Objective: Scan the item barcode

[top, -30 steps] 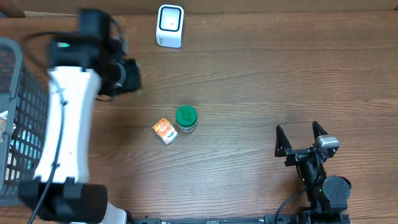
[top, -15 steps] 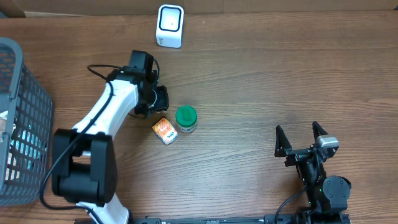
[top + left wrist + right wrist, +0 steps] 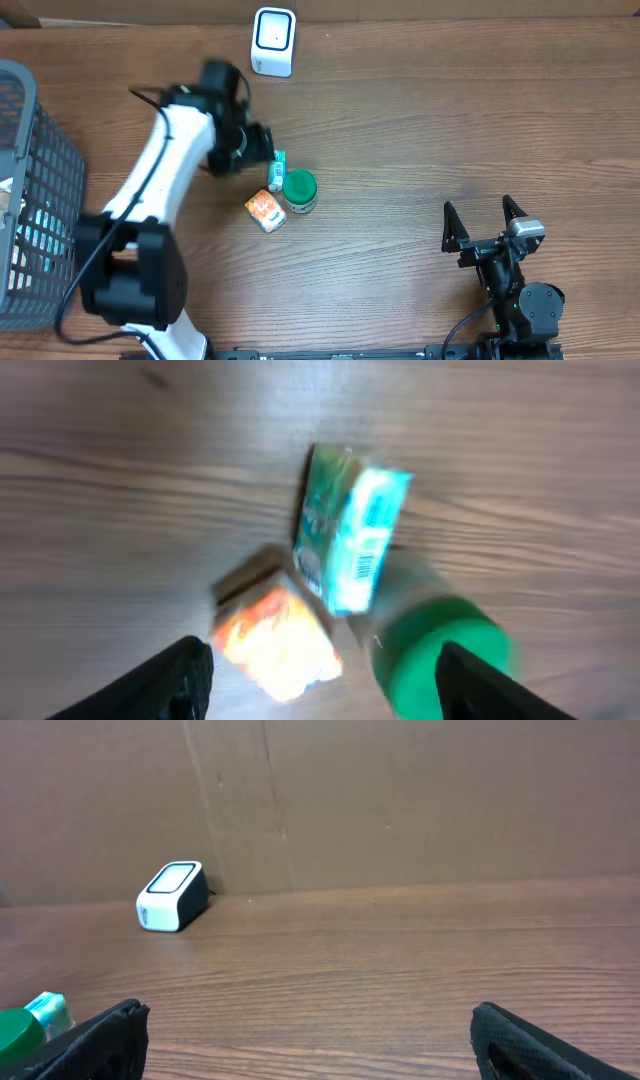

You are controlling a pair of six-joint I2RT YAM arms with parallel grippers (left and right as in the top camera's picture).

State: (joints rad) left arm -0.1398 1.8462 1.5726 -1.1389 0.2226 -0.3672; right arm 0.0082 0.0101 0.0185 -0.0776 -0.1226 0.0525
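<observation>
Teal box (image 3: 277, 170) is new on the surface (image 3: 420, 130). 1 sec ago only 2 things lay mid-surface, the orange pkt (image 3: 265, 211) and the green-lidded jar (image 3: 299, 190), w/ the left arm away at the left by the basket (image 3: 30, 120). Half a sec ago the arm was over the pair w/ its claw nearly shut. Now the box sits just far-left of the jar, touching or nearly touching it, and just beyond the pkt. The wrist view shows it blurred and tilted, barcode showing, so it's prob. only just let go and maybe not settled. Can't tell if it leans on the jar.

Meaning for the task: the box is w/ the other 2, well apart from the white scanner (image 3: 273, 42) at the far edge. Judgement: this is a drop-off, so this item's turn looks finished and the arm is free to go back to the basket for another. Whether the code got read, no way to tell from here.

Left claw (image 3: 320, 660): fingers wide apart, 1 at each lower corner of the wrist view, nothing gripped btwn them. The box lies ahead of the tips, clear of both fingers. Holds nothing, touches nothing.

Right claw (image 3: 485, 222): parked near-right, fingers spread fully, empty, well apart from everything.
</observation>
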